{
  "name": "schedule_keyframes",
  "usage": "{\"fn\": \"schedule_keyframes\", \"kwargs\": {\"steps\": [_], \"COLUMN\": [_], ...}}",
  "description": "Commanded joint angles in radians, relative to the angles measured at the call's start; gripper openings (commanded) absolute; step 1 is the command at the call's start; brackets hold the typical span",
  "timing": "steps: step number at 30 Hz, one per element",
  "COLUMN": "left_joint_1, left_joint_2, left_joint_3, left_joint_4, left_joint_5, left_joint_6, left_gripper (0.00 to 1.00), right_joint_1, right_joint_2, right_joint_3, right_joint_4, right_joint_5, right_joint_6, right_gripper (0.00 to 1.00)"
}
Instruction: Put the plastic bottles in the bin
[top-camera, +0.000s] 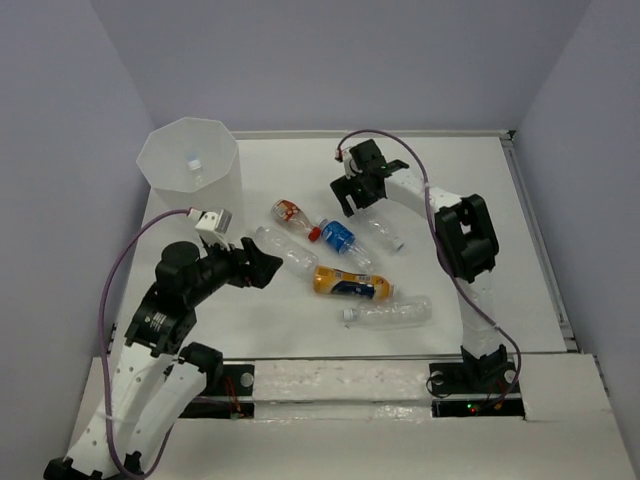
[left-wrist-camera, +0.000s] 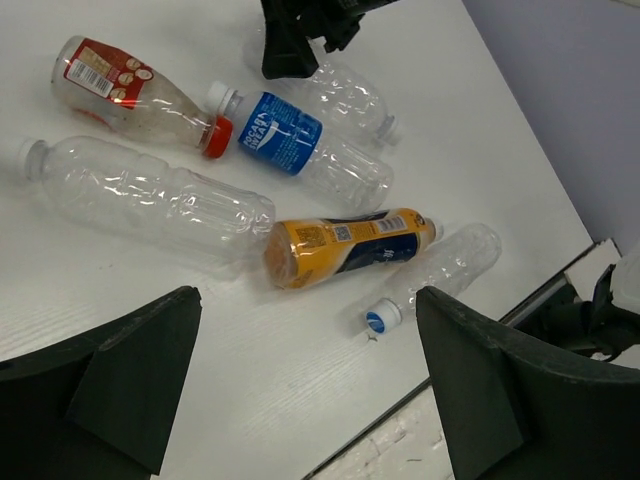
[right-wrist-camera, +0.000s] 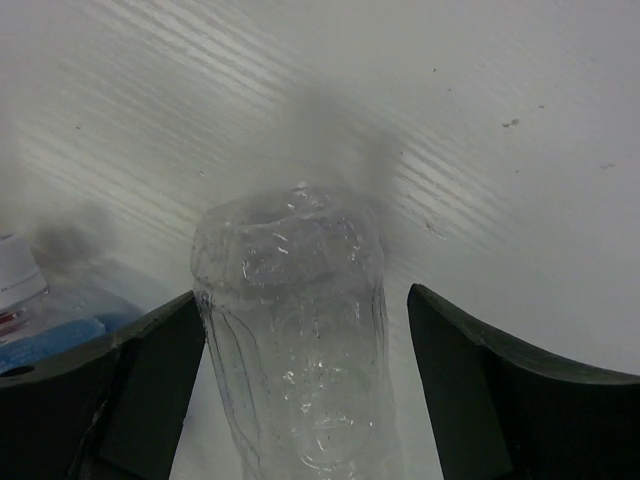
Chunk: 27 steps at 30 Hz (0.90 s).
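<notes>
While both stand wide open, right jaws straddle a clear bottle (right-wrist-camera: 290, 340), left jaws empty.

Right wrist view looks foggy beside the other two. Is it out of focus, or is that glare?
Right wrist view: out of focus, the clear plastic bottle too near the lens, a smudgy grey shadow behind it; left wrist view: sharp, print on the blue-labelled plastic bottle readable; top external view: even light, faint shadows, no strong glare.
</notes>
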Motion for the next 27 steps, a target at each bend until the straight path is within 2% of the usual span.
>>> {"fn": "schedule_keyframes", "kwargs": {"steps": [1,4,5,6,9,14,18,23,26,27], "left_joint_1": [-0.051,-0.078,-0.084,-0.088,-0.107,-0.128,-0.136,-0.144,-0.148,-0.151], "left_joint_2": [-0.024,-0.024,-0.027,-0.027,-0.027,-0.028,-0.030,-0.022,-0.018,-0.015], "left_joint_3": [-0.011,-0.018,-0.019,-0.021,-0.021,-0.022,-0.016,-0.010,-0.005,-0.007], "left_joint_4": [0.084,0.088,0.087,0.087,0.084,0.065,0.035,-0.008,-0.033,-0.060], "left_joint_5": [0.012,-0.020,-0.032,-0.042,-0.068,-0.146,-0.250,-0.379,-0.447,-0.466], "left_joint_6": [-0.026,-0.037,-0.043,-0.046,-0.054,-0.077,-0.112,-0.169,-0.209,-0.268], "left_gripper": [0.99,0.99,0.99,0.99,0.99,0.99,0.99,0.99,0.99,0.99], "right_joint_1": [0.010,0.010,0.010,0.010,0.010,0.041,0.091,0.196,0.231,0.240], "right_joint_2": [0.047,0.076,0.077,0.079,0.050,-0.088,-0.206,-0.306,-0.300,-0.289], "right_joint_3": [0.130,0.170,0.179,0.187,0.213,0.323,0.405,0.382,0.380,0.386], "right_joint_4": [-0.085,-0.091,-0.090,-0.090,-0.087,-0.085,0.002,0.371,0.632,0.686], "right_joint_5": [0.030,0.091,0.111,0.120,0.182,0.266,0.162,-0.005,-0.030,-0.030], "right_joint_6": [-0.035,-0.035,-0.035,-0.036,-0.049,-0.061,0.006,0.187,0.301,0.331], "right_gripper": [0.82,0.68,0.61,0.48,0.36,0.31,0.31,0.32,0.32,0.32]}}
